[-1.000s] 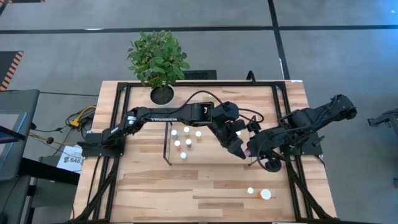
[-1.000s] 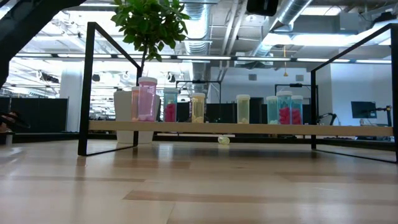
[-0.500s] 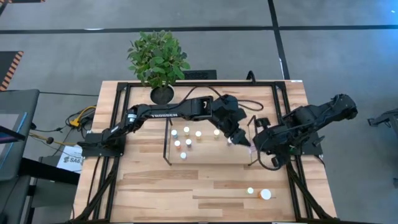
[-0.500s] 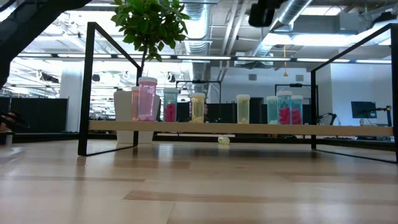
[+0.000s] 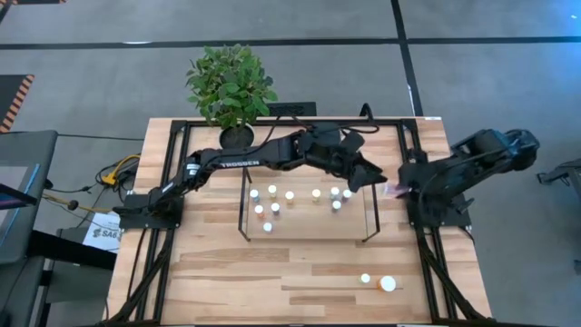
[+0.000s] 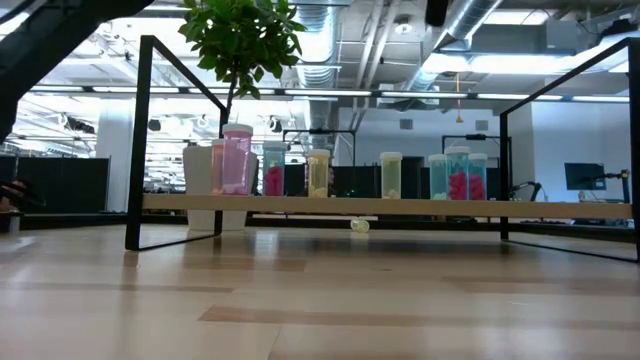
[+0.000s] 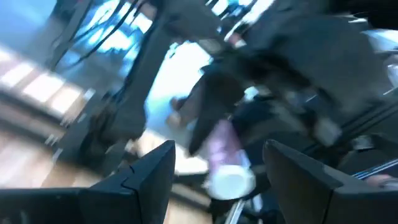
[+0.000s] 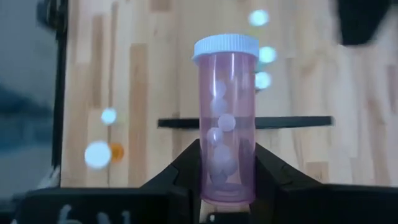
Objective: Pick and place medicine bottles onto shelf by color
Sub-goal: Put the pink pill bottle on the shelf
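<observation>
Seen from directly overhead, the high camera takes in the whole wooden table (image 5: 300,263), both arms and the grey floor around it. The low camera sits at table-top height and looks level across the boards, past the shelf (image 6: 380,206) and its row of medicine bottles (image 6: 237,160), into the room behind. The left wrist camera looks forward between its own dark fingers (image 7: 146,171), close on a pink bottle (image 7: 225,155) held by the other arm. The right wrist camera looks down past that same bottle to the table. Shelf and bottles appear in the high, low and right wrist views.
</observation>
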